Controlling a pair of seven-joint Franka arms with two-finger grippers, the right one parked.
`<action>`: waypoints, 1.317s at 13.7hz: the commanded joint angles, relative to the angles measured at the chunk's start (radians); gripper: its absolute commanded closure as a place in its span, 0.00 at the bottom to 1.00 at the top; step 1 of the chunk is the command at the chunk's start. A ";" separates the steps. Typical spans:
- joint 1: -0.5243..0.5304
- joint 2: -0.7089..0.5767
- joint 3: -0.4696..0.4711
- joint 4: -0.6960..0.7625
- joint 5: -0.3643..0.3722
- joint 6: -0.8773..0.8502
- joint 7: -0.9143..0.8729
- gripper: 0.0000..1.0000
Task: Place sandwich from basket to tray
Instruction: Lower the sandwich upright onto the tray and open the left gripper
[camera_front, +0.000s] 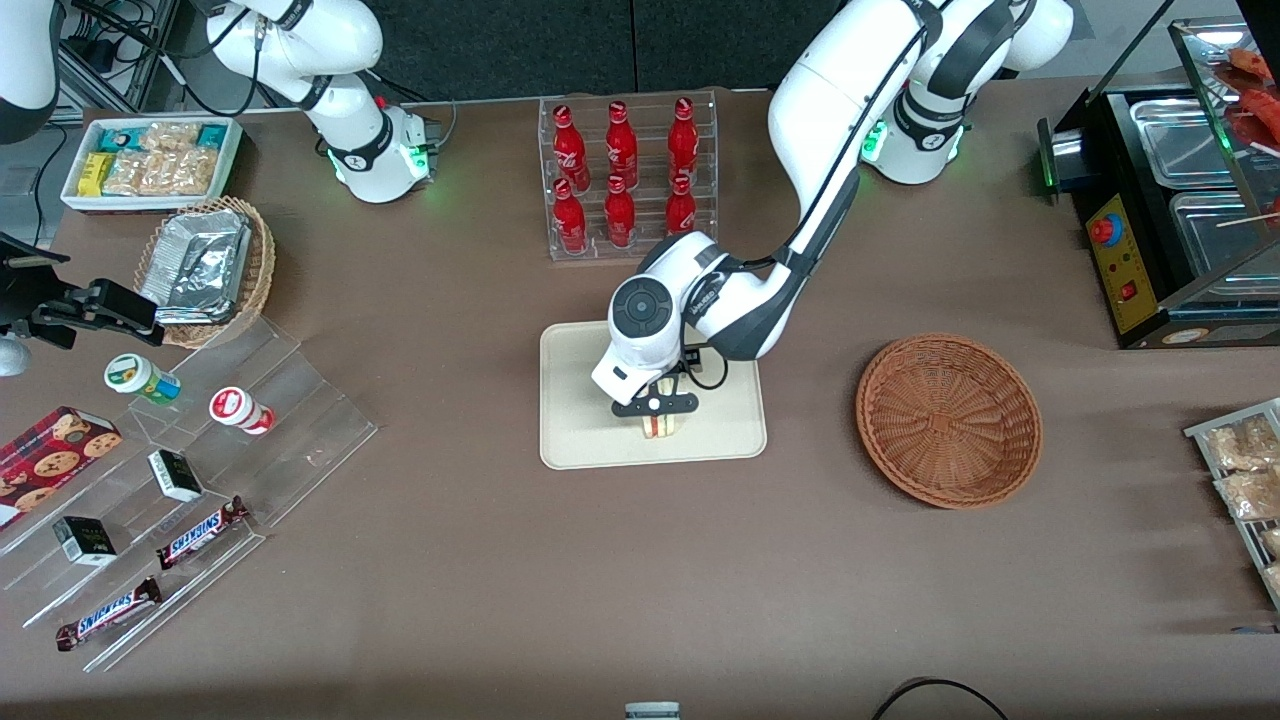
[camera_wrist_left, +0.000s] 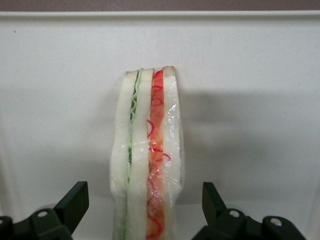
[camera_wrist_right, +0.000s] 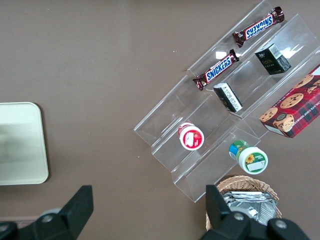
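1. In the front view, a brown table fills the frame. The working arm reaches in from the upper right, and its gripper (camera_front: 655, 405) hangs low over the cream-beige tray (camera_front: 575, 430) at the centre of the frame.

2. The sandwich (camera_front: 658, 427), a plastic-wrapped wedge of white bread with red and green filling, stands on its edge on the tray, directly under the gripper and near the middle of the tray.

3. In the wrist view, the sandwich (camera_wrist_left: 147, 165) rises between the two black fingertips (camera_wrist_left: 75, 202). The fingers are spread wide, with a clear gap of tray surface on each side of the bread. They touch nothing and hold nothing.

4. The reddish-brown wicker basket (camera_front: 948, 420) sits at centre right of the front view, well apart from the tray. Nothing shows inside it.

5. Progress, as a judgement: the transfer looks essentially done. The sandwich is out of the basket and resting on the tray, and the fingers are let go of it. What appears left is for the gripper to lift clear without knocking the upright wedge over.

6. Elsewhere, a clear rack of red soda bottles (camera_front: 625, 170) stands above the tray in the frame, and stepped acrylic shelves with Snickers bars (camera_front: 200, 533) occupy the lower left.
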 joint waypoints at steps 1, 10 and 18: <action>-0.014 0.000 0.020 0.043 0.005 -0.016 0.014 0.00; 0.034 -0.115 0.090 0.037 0.001 -0.161 0.197 0.00; 0.214 -0.259 0.135 -0.018 -0.031 -0.247 0.266 0.00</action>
